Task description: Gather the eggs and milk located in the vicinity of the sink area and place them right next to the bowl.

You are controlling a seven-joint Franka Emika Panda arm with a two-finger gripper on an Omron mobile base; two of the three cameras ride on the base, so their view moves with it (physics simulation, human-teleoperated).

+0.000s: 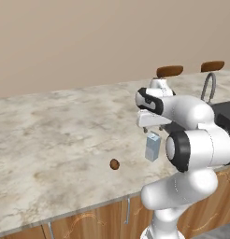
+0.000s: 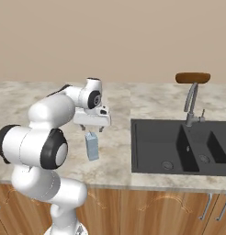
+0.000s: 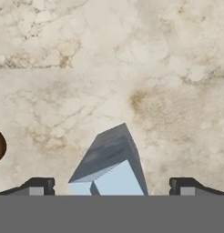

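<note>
Wide open and holding nothing, the gripper (image 3: 112, 187) hangs right above the milk (image 3: 111, 164), whose gabled top stands between its fingertips on the counter (image 1: 56, 126). One egg (image 1: 114, 164) lies off to its side, so by my reckoning nothing is gathered yet. Beyond the hand, the sink (image 2: 154, 147) looks empty.

I see a plain beige wall (image 1: 89, 37), a mottled beige marble table (image 1: 51, 130) over wooden cabinet fronts (image 2: 170, 206), and brown oval stool seats (image 1: 169, 71).
</note>
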